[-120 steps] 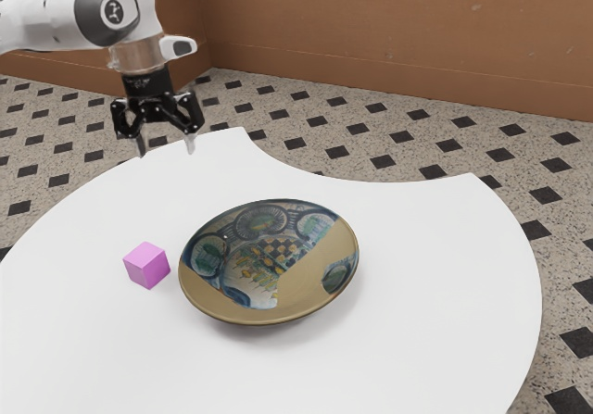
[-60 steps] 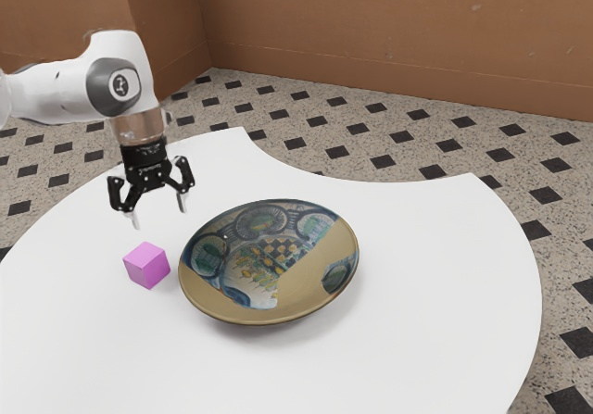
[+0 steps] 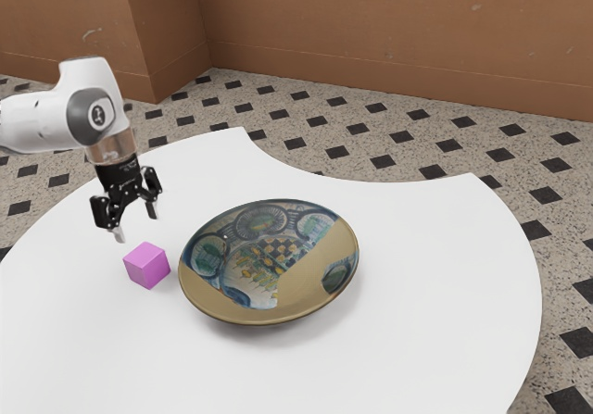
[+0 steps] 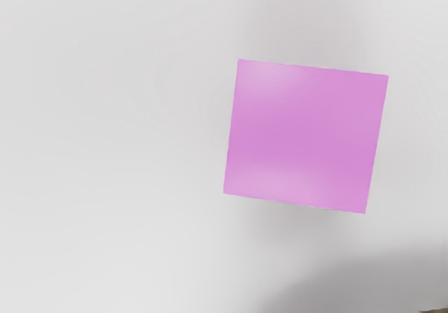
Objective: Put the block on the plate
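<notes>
Block on white table, outside and beside patterned plate, jaws standing apart.

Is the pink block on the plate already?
No, the pink block sits on the white table beside the plate.

So your block is pinky-purple, and your plate is tan with blue-green round motifs plus a little checkered patch. Table's plain white, floor's speckled with black diamonds, walls brown, your gripper mostly black.
</notes>
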